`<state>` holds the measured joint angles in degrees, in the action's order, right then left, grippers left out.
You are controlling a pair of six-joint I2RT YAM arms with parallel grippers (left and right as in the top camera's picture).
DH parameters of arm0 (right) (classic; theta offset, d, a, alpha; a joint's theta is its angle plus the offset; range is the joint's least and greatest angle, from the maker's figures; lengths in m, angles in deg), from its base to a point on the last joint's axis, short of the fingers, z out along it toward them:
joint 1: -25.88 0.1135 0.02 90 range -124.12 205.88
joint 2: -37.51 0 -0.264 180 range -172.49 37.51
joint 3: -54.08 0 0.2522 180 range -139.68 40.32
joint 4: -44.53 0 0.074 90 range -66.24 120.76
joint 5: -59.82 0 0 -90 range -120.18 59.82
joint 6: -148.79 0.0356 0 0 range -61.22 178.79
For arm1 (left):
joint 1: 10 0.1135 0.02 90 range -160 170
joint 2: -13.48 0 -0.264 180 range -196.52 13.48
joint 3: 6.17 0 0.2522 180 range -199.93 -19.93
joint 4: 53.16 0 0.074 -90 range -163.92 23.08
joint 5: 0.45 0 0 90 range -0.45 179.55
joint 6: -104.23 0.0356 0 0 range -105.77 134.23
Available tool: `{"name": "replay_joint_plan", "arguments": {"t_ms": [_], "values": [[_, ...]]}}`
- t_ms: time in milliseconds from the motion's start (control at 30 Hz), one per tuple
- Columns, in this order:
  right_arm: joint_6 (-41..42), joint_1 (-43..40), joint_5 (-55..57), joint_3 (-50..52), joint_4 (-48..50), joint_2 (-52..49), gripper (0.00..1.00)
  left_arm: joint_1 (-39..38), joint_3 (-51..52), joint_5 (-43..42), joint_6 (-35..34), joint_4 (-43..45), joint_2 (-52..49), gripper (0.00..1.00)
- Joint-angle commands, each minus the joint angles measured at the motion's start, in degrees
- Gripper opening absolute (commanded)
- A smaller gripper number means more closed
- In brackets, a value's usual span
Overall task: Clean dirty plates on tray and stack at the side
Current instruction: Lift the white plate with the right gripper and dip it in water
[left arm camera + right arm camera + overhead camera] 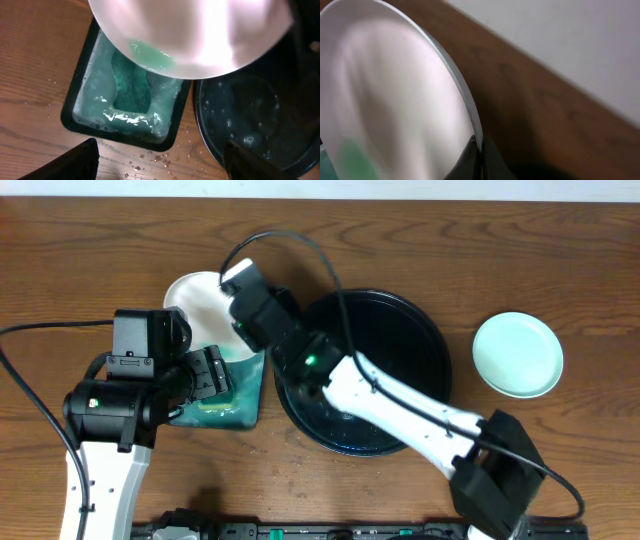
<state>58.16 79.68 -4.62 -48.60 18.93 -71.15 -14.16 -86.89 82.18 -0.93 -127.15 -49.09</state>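
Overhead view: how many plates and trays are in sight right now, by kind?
Plates: 2, the raised plate and the far-right plate
Round black tray: 1
Rectangular tray: 1
Total: 4
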Motion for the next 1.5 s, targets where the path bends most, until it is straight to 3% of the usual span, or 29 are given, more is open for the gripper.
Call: {"name": "replay_joint_plan", "arguments": {"t_ms": [0,200,467,1467], "values": [[-9.7,2.1,10.7,-0.7,1.9,4.7,0.01,0.2,-1.0,-0.1,0.1,-0.2,0.0,0.80],[-20.3,5.8,19.6,-0.7,8.4,5.3,0.01,0.2,-1.0,-0.1,0.1,-0.2,0.0,0.80],[-27.6,7.0,23.4,-0.7,13.2,5.3,0.01,0.2,-1.0,-0.1,0.1,-0.2,0.0,0.80],[-29.3,7.5,25.2,-0.7,15.9,5.3,0.01,0.2,-1.0,-0.1,0.1,-0.2,0.0,0.80]]}}
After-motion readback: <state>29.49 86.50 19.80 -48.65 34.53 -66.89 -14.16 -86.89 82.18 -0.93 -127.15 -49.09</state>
